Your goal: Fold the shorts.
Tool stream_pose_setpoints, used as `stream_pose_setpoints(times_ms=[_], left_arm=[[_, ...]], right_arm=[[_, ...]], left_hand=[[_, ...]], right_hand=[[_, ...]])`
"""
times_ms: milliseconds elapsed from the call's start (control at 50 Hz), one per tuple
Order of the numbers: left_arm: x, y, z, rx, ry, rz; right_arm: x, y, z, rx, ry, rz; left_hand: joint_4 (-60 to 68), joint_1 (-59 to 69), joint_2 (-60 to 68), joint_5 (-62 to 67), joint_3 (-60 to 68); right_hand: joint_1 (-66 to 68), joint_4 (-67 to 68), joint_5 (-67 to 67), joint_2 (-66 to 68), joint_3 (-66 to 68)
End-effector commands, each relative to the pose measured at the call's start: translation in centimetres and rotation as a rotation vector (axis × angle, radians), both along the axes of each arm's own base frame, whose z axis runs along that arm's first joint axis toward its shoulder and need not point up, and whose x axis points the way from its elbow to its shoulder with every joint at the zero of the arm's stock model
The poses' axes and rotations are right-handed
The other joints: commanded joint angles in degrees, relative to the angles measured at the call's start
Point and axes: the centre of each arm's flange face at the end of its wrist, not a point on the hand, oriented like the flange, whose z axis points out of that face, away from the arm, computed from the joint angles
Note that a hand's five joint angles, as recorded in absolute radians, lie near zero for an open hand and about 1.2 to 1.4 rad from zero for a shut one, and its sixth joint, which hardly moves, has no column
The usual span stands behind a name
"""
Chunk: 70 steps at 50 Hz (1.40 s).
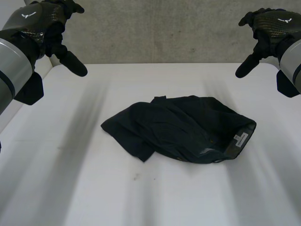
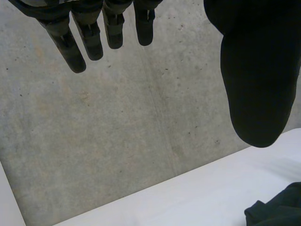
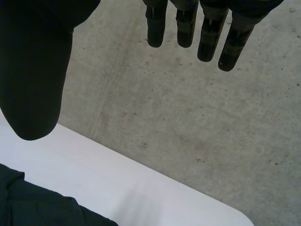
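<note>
Light is soft and even. The white table is bright, palest along its far edge. The dark shorts show only faint folds and cast a thin, soft shadow at their near edge. The grey wall is evenly lit, dimmer than the table.

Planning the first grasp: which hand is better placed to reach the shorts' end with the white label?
Right, probably. The shorts lie off-centre toward the right hand, with the white label on that side. The left hand is farther; both hang open above the table.
</note>
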Motion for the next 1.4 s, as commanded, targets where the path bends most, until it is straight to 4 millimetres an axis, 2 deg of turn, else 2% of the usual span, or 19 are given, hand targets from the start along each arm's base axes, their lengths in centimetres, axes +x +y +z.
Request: stream_pose_setpoints(times_ms=[20,140,300,420,540,700,740,760,860,920,940,960,1020,1100,1120,1200,1240,1320,1400], left_arm=[[-0.4,-0.8,-1.3,0.008,-0.010,-0.007],[-1.4,-2.9,-4.3,0.012,-0.012,-0.008],[-3.5,-6.3,-10.7,0.127,-0.063,-0.077],[-5.1,-8.7,-16.6,0.255,-0.095,-0.205],[-5.6,-10.9,-20.3,0.305,-0.120,-0.210],[-6.1,-12.0,-24.1,0.300,-0.258,-0.225],[-6.1,-12.0,-24.5,0.302,-0.278,-0.229],[-6.1,-12.0,-24.5,0.301,-0.279,-0.229],[-5.8,-12.0,-24.1,0.296,-0.285,-0.195],[-5.9,-11.7,-23.3,0.282,-0.289,-0.171],[-5.8,-11.6,-22.5,0.268,-0.282,-0.163],[-5.6,-11.3,-20.1,0.227,-0.268,-0.149],[-5.1,-10.4,-16.4,0.157,-0.249,-0.137],[-4.3,-8.0,-9.1,0.001,-0.190,-0.126],[-3.7,-6.6,-5.7,-0.079,-0.158,-0.118],[-2.0,-2.6,1.6,-0.266,-0.089,-0.100],[-1.3,-1.0,3.8,-0.328,-0.066,-0.095],[0.3,2.5,8.0,-0.455,-0.018,-0.081],[1.2,4.7,10.1,-0.525,0.011,-0.072]], right_arm=[[0.3,0.4,-0.5,0.009,0.051,0.037],[0.8,1.8,-2.3,0.100,0.136,0.083],[3.9,5.4,-5.4,0.259,-0.002,0.173],[5.3,7.2,-9.0,0.362,-0.011,0.152],[7.7,9.3,-12.7,0.346,0.059,0.113],[8.4,9.1,-16.7,0.349,0.162,0.037],[8.5,9.0,-17.2,0.357,0.171,0.037],[8.6,8.9,-17.4,0.357,0.171,0.037],[9.0,7.9,-16.8,0.298,0.119,0.036],[9.4,7.6,-15.2,0.232,0.092,0.063],[9.7,7.5,-13.1,0.167,0.086,0.098],[9.7,7.4,-11.8,0.126,0.087,0.117],[8.8,6.7,-7.0,-0.031,0.167,0.155],[7.2,6.0,-2.6,-0.186,0.269,0.141],[7.1,6.0,-1.7,-0.216,0.281,0.134],[5.5,7.8,4.1,-0.359,0.293,0.095],[4.5,9.2,7.1,-0.414,0.281,0.083],[3.4,10.8,10.5,-0.474,0.247,0.071],[3.0,11.5,12.2,-0.505,0.229,0.068]], left_hand=[[-0.24,-0.31,-0.13,-1.93,-0.61],[0.27,0.19,0.38,-1.42,-0.11],[-0.07,-0.14,0.04,-1.76,-0.44],[-0.07,-0.14,0.04,-1.76,-0.44],[0.77,0.70,0.88,-0.92,0.40],[6.65,6.58,6.76,4.96,6.28],[15.54,15.46,15.65,13.84,15.16],[20.41,20.33,20.52,18.71,20.03],[64.96,64.89,65.07,63.27,64.58],[69.05,68.97,69.16,67.35,68.67],[69.05,68.97,69.16,67.35,68.67],[69.05,68.97,69.16,67.35,68.67],[69.05,68.97,69.16,67.35,68.67],[69.05,68.97,69.16,67.35,68.67],[69.05,68.97,69.16,67.35,68.67],[69.05,68.97,69.16,67.35,68.67],[69.05,68.97,69.16,67.35,68.67],[69.05,68.97,69.16,67.35,68.67],[69.05,68.97,69.16,67.35,68.67]], right_hand=[[-1.75,-3.58,-4.00,-2.95,-2.34],[-1.75,-3.58,-4.00,-2.95,-2.34],[-1.75,-3.58,-4.00,-2.95,-2.34],[-1.75,-3.58,-4.00,-2.95,-2.34],[-1.75,-3.58,-4.00,-2.95,-2.34],[-1.75,-3.58,-4.00,-2.95,-2.34],[-1.75,-3.58,-4.00,-2.95,-2.34],[1.14,-0.69,-1.11,-0.06,0.55],[68.16,66.32,65.91,66.96,67.56],[68.25,66.42,66.00,67.05,67.66],[68.25,66.42,66.00,67.05,67.66],[68.25,66.42,66.00,67.05,67.66],[68.25,66.42,66.00,67.05,67.66],[68.25,66.42,66.00,67.05,67.66],[68.25,66.42,66.00,67.05,67.66],[68.25,66.42,66.00,67.05,67.66],[68.25,66.42,66.00,67.05,67.66],[68.25,66.42,66.00,67.05,67.66],[68.25,66.42,66.00,67.05,67.66]])
